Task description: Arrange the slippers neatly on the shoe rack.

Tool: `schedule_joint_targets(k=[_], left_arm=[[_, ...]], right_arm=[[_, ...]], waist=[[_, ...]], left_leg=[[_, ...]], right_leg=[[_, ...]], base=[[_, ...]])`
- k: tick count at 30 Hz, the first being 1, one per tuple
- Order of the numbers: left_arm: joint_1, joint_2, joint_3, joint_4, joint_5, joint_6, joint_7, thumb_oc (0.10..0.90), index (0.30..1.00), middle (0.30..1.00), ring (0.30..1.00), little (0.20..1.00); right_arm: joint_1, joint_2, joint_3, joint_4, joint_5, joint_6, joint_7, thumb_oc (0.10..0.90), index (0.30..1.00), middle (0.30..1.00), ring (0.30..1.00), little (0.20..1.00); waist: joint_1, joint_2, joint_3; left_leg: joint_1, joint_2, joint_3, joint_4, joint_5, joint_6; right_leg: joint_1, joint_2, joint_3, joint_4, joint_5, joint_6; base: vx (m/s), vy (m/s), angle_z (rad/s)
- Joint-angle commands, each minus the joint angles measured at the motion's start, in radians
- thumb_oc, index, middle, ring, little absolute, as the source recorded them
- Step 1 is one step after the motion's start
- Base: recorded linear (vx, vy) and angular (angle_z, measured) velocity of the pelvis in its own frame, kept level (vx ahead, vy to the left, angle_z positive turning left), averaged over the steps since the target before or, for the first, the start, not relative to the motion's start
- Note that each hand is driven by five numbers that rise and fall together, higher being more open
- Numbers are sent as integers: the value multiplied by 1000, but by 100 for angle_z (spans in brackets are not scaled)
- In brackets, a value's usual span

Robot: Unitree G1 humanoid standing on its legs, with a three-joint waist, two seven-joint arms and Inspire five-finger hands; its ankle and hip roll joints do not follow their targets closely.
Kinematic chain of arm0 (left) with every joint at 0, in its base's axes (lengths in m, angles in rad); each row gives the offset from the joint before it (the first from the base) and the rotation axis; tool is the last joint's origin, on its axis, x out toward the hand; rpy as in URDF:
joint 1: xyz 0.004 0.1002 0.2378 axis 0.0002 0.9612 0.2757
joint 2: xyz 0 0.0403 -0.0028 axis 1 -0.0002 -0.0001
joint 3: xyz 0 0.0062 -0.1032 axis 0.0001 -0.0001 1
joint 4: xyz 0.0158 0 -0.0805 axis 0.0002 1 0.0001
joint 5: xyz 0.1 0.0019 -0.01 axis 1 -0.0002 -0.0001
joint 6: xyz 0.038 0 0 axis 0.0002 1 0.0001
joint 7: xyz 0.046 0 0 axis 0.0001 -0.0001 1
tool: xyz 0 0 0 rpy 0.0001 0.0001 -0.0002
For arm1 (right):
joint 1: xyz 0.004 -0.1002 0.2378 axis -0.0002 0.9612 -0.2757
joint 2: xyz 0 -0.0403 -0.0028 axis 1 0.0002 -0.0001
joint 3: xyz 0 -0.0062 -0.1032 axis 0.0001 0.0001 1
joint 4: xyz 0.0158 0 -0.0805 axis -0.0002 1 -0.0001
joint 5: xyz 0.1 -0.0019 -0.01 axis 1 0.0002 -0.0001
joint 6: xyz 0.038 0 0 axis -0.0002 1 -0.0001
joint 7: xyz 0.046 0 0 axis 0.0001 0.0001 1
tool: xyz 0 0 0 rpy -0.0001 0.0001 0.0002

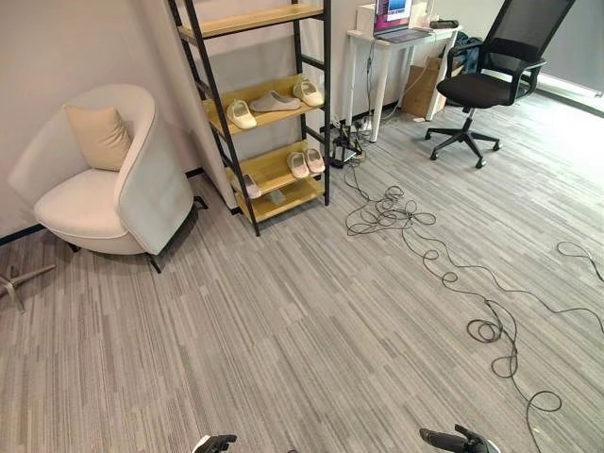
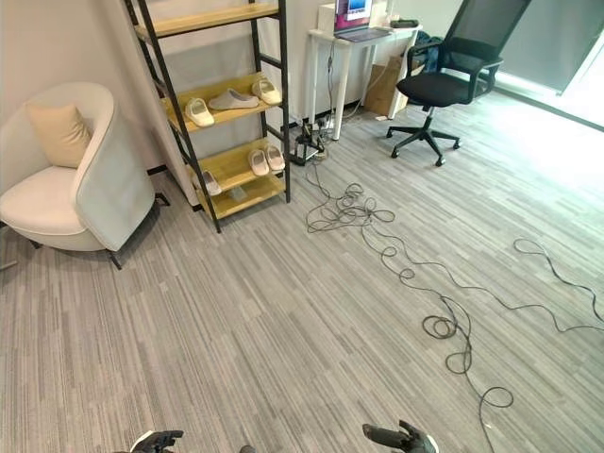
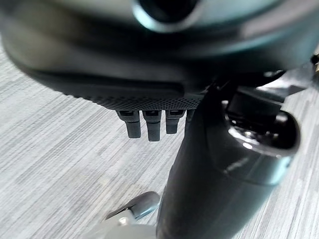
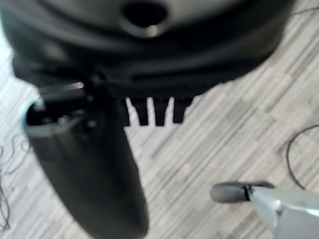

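left hand (image 1: 215,441): i see it low at the near edge of the head view, over bare carpet (image 1: 311,330). wrist cam shows its fingers (image 3: 149,127) hanging straight, nothing in them.
right hand (image 1: 453,440): same near edge, other side. fingers (image 4: 154,112) straight too, empty.
shoe rack (image 1: 269,104): far ahead and left of centre, against the wall, between the armchair (image 1: 104,179) and the desk (image 1: 396,42).
slippers: all on the rack already. middle shelf has a cream one (image 1: 241,114) at the left, a grey one (image 1: 275,101) lying crosswise, a cream one (image 1: 308,92) at the right. lower shelf has a cream pair (image 1: 305,162) side by side, plus one at the left end (image 1: 249,185), partly behind the post.
key relation: rack is well apart from both hands, out of reach i'd judge. left hand is on the nearer side.
long axis: the grey slipper runs along the shelf; the others point out toward me.
hazard: loose cables (image 1: 444,274) on the floor to the right of the straight path.
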Motion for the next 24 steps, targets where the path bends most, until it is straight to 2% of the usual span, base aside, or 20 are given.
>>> schedule_joint_targets(k=[1,4,6,9,14,15,16,18,19,21,22,23,24], left_arm=[[-111,-27,-40,2,13,-42,13,800,900,900,900,900],[-145,-39,-56,-8,0,-38,43,800,900,900,900,900],[-155,-57,-71,-16,-43,-46,27,800,900,900,900,900],[-152,-77,-70,-7,-93,-36,-31,800,900,900,900,900],[-153,-68,-63,-3,-107,-40,-19,800,900,900,900,900],[-134,-63,-65,1,-89,-35,-21,800,900,900,900,900],[-127,-58,-68,3,-64,-36,-8,800,900,900,900,900],[-130,-30,-80,-45,1,-56,68,800,900,900,900,900],[-130,-29,-80,-46,2,-55,69,800,900,900,900,900],[-120,-22,-59,-99,-48,-74,82,800,900,900,900,900],[-98,-24,-32,-90,-79,-73,69,800,900,900,900,900],[-96,-22,-36,-80,-64,-68,64,800,900,900,900,900],[-94,-17,-32,-72,-53,-67,64,800,900,900,900,900]], right_arm=[[-67,-3,14,-47,-1,-60,-32,800,900,900,900,900],[-54,-27,2,-41,15,-56,-34,800,900,900,900,900],[-65,13,69,-45,-5,-52,-20,800,900,900,900,900],[-20,27,18,19,96,-38,27,800,900,900,900,900],[-27,32,24,32,100,-37,18,800,900,900,900,900],[-25,10,15,3,100,-46,16,800,900,900,900,900],[-25,-6,7,-4,99,-45,13,800,900,900,900,900],[-36,-32,9,2,90,-38,1,800,900,900,900,900],[-37,-31,9,3,90,-38,1,800,900,900,900,900],[-46,-31,62,-12,34,-46,-7,800,900,900,900,900],[-45,-28,101,-15,-29,-36,-8,800,900,900,900,900],[-49,-31,124,-8,-57,-33,-6,800,900,900,900,900],[-49,-27,130,0,-62,-29,-3,800,900,900,900,900]], waist=[[-3,-31,48],[-9,-41,68],[-10,-44,72],[-26,-41,75],[-43,-36,91],[-42,-47,117],[-35,-57,135],[-2,-73,169],[-5,-70,170],[32,-69,190],[73,-77,187],[95,-76,185],[111,-82,177]], left_leg=[[67,84,-17,25,-129,-56],[51,123,-20,68,-126,-75],[45,132,-20,79,-121,-81],[52,142,-5,89,-126,-89],[30,167,10,161,-140,-112],[-28,185,25,328,-104,-130],[-82,193,27,447,-72,-131],[-181,181,14,600,-44,-109],[-187,183,8,611,-49,-109],[-272,148,29,584,-75,-90],[-349,117,71,475,-75,-75],[-391,118,77,404,-34,-77],[-402,101,91,328,-9,-80]], right_leg=[[-32,-78,-2,99,-115,70],[-49,-50,-10,152,-148,45],[-47,-40,-12,145,-147,38],[-34,-24,0,135,-157,23],[-55,-2,24,172,-188,-2],[-46,5,38,180,-197,-21],[-34,4,37,180,-200,-34],[1,-5,28,170,-213,-48],[1,-2,25,170,-214,-48],[49,-6,22,145,-239,-36],[98,-14,21,107,-263,-19],[126,-3,22,91,-275,-15],[150,-2,25,77,-283,-8]], base=[[-6,-73,-1],[42,-201,2],[42,-119,-1],[76,-89,-4],[60,-128,-10],[83,-224,-15],[116,-291,-16],[103,-193,-12],[103,-105,2],[291,-13,10],[514,46,18],[561,64,20],[309,45,13]])
